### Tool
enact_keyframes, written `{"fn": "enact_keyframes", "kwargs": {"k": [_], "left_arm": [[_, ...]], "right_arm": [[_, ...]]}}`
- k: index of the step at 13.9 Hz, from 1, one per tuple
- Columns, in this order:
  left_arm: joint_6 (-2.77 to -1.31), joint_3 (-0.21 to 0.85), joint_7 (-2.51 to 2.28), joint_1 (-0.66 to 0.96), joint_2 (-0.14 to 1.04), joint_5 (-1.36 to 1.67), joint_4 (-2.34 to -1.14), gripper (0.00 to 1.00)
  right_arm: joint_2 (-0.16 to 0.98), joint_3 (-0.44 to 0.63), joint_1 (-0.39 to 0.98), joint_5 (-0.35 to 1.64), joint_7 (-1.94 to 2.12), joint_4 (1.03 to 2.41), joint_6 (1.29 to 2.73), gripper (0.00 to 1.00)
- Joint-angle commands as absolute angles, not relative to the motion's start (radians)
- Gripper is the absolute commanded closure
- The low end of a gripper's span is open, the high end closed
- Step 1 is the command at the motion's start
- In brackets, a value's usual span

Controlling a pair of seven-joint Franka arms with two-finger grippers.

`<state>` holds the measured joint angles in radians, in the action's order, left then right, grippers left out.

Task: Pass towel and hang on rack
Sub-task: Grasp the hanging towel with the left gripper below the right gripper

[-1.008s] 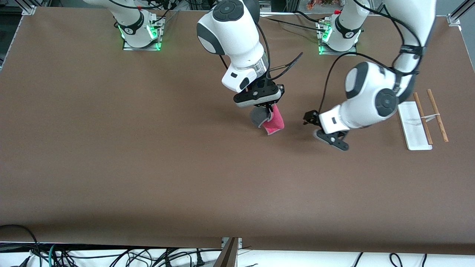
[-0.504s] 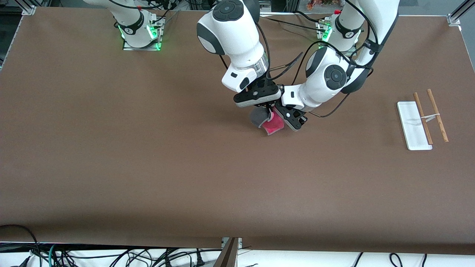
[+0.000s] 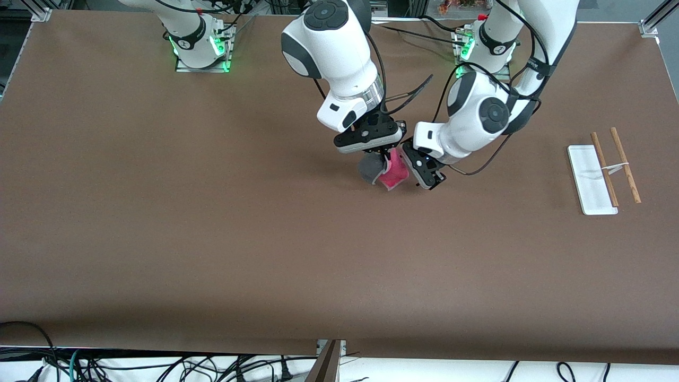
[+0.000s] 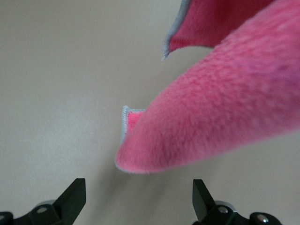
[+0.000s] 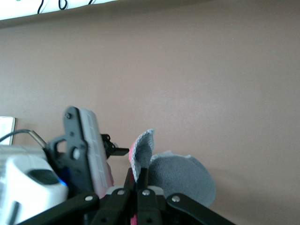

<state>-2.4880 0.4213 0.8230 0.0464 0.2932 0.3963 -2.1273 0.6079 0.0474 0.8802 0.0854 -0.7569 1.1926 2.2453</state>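
Front: left gripper (image 3: 419, 171) nudged slightly off since half a second ago, now just beside towel (image 3: 391, 173); right gripper (image 3: 377, 155) unmoved, clamped on towel, hanging long axis down over table (image 3: 212, 239) middle. Rack (image 3: 602, 172) at left arm's end.

Left wrist: fingers (image 4: 72, 199) spread wide, pink towel (image 4: 225, 117) beyond the tips, untouched.

Right wrist: gray face (image 5: 180, 176) visible, fingers pinched shut on the fold.
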Motion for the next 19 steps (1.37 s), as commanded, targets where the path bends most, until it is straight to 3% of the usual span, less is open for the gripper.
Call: {"fn": "enact_keyframes", "kwargs": {"k": [1, 14, 17, 19], "left_arm": [[-2.480, 0.419, 1.088, 0.011, 0.273, 0.579, -2.131, 0.00], [-2.485, 0.425, 1.223, 0.038, 0.310, 0.729, -2.077, 0.00], [-2.487, 0.430, 1.218, 0.041, 0.330, 0.733, -2.046, 0.15], [-2.487, 0.430, 1.218, 0.048, 0.337, 0.732, -2.045, 0.35]], "right_arm": [[0.609, 0.049, 0.884, 0.089, -0.767, 1.177, 2.243, 1.00], [0.609, 0.051, 0.884, 0.087, -0.762, 1.177, 2.244, 1.00], [0.609, 0.051, 0.884, 0.087, -0.761, 1.177, 2.246, 1.00], [0.609, 0.052, 0.884, 0.087, -0.759, 1.177, 2.253, 1.00]]}}
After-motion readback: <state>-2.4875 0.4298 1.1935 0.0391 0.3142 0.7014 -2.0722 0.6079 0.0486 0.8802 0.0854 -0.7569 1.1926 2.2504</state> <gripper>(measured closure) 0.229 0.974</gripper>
